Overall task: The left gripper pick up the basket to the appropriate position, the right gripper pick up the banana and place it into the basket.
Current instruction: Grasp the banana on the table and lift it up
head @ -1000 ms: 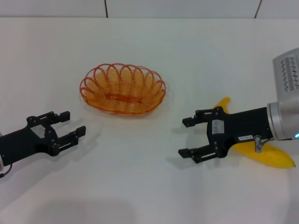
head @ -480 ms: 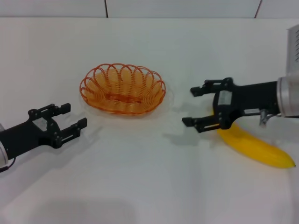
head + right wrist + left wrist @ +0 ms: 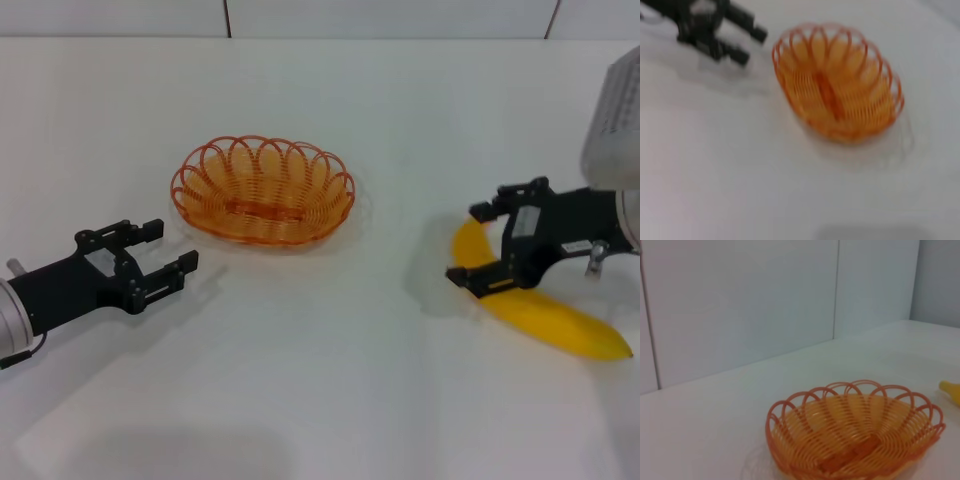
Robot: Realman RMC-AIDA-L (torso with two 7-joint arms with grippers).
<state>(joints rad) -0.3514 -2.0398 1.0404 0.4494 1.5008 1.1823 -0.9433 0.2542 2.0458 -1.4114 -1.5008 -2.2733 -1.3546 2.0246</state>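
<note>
Head view gives me the whole bench: a white table (image 3: 330, 380) with the basket (image 3: 263, 190) sitting empty a little left of centre, upright on its base, nothing touching it. To its right, well apart, the banana (image 3: 545, 318) lies flat near the table's right edge, its stem end toward the basket.

My right gripper (image 3: 483, 246) hangs over the stem half of the banana with its fingers spread wide, both lying across the fruit as seen from above; it has hold of nothing, and I can't say from here how far above the peel it sits. My left gripper (image 3: 168, 248) is low over the table just beside the basket's near-left rim, fingers also parted and empty, pointed at the rim but apart from it. From the left wrist camera the basket fills the foreground, with only the banana's tip showing beyond it.

I judge both arms are at the approach stage: neither pick is made. Next, as I read it, the left should ease forward until one finger passes inside the looped rim, then close on the wire; the right needs to drop squarely over the banana before closing, as a curved, smooth skin could roll out of an off-centre pinch.
</note>
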